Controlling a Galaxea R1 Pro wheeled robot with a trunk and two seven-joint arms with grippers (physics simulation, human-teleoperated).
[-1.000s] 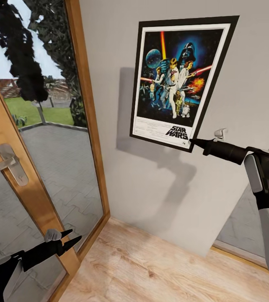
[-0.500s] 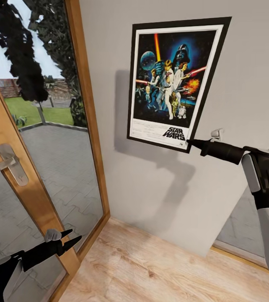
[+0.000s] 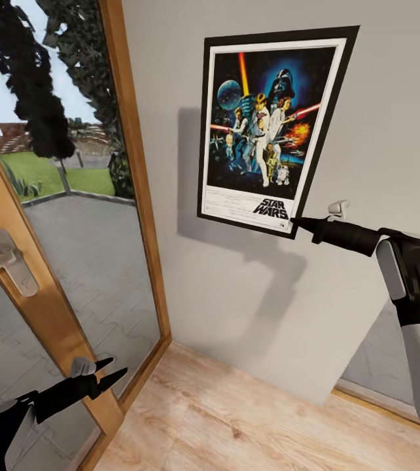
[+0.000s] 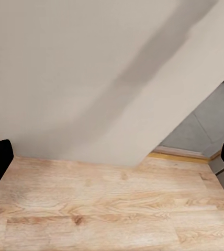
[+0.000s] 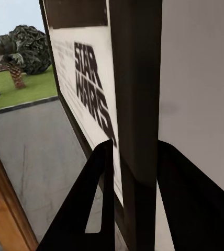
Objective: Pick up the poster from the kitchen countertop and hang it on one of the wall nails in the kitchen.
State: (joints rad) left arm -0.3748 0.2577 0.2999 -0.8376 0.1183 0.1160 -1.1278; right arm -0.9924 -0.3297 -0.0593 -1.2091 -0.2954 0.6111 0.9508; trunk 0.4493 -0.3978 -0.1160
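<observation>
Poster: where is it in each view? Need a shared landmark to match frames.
Head view: poster upper centre against the grey wall, right tool pinching its lower right corner.
Right wrist view: poster edge-on between the tool's fingers, logo readable.
Left wrist view: not in it.
Shared landmark: the "STAR WARS" logo by the gripped corner.

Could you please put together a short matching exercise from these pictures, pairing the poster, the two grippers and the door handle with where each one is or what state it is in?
Things:
1. poster
2. right gripper
3. left gripper
4. door handle

Places or states:
A. low over the wooden floor, fingers apart, holding nothing
B. silver, on the wooden frame of the glass door
C. tilted against the grey wall
D. pinching the black frame at its lower right corner

Right pairs: 1-C, 2-D, 3-A, 4-B
</observation>
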